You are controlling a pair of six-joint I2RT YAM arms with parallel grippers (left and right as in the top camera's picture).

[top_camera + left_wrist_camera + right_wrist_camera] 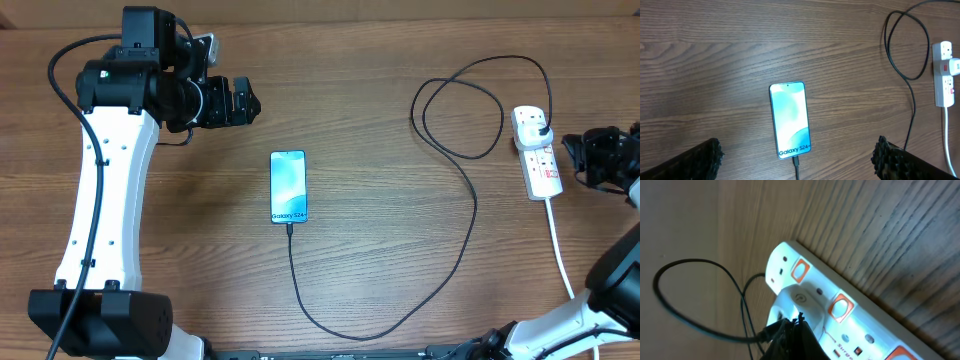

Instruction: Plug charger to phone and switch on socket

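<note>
The phone (288, 187) lies flat and face up at the middle of the overhead frame, its screen lit, with the tip of the charger (290, 245) seated in its lower edge. That half of the job looks done. From there the thin black cable runs down the frame, sweeps round to the right and climbs in a loose loop to the socket (541, 160), which lies lengthwise near the right edge of the counter (380, 90). Its white cord (560, 250) trails toward the bottom of the frame. The slack in the cable means nothing tugs on the phone. The right gripper (578, 160) sits just beside the socket with its jaws together, probably so that the closed tip can serve as a single blunt point for pushing a rocker. The left gripper (235, 102) hangs at the upper left, well apart from everything, with its jaws wide apart and holding nothing. The overhead view gives the whole cable route, but the strip's detail is too small to read there. The right wrist view shows the orange-red switches (800, 270) and the plug body seated between them, with the dark tip low in the frame above the strip. Whether it touches a switch I cannot tell. The left wrist view looks down on the phone between its own two fingertips, confirming the plugged tip.
</note>
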